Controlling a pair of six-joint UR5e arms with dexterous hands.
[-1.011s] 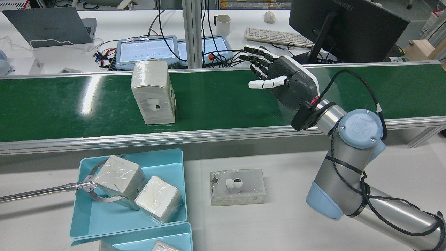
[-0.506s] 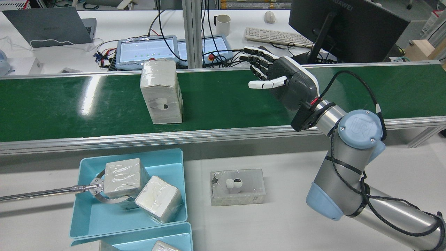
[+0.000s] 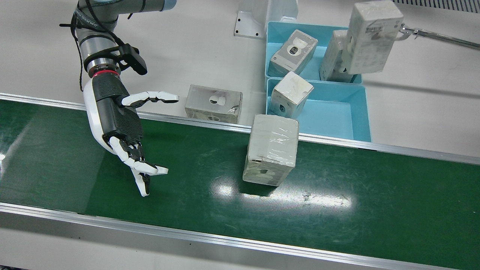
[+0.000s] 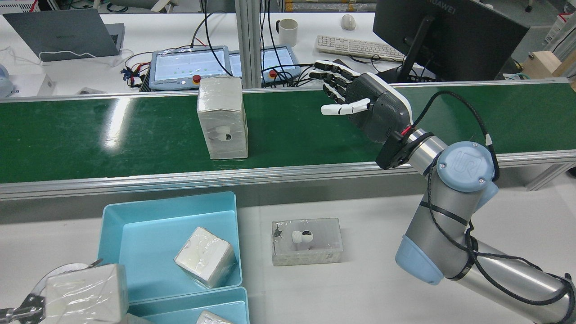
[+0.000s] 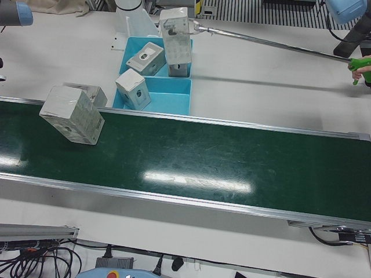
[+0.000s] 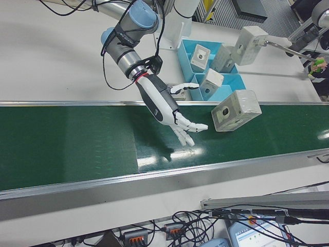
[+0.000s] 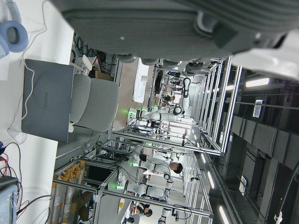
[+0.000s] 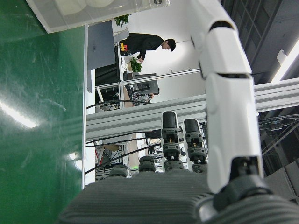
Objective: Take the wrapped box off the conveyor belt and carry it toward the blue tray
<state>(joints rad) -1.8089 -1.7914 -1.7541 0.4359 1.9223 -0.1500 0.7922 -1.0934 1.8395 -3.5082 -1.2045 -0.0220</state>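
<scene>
The wrapped box [image 4: 222,118] stands upright on the green conveyor belt [image 4: 90,135], well off to the left of the right hand [image 4: 360,105]. That hand hovers over the belt, fingers spread, holding nothing. The left hand isn't anywhere near the belt, and it's open and empty.

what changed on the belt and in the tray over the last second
The plastic-wrapped white box rode the green conveyor belt toward the open right hand. The reacher tool lifted one wrapped box out of the blue tray. The right hand, the clear box and the tray's other box stayed.
</scene>
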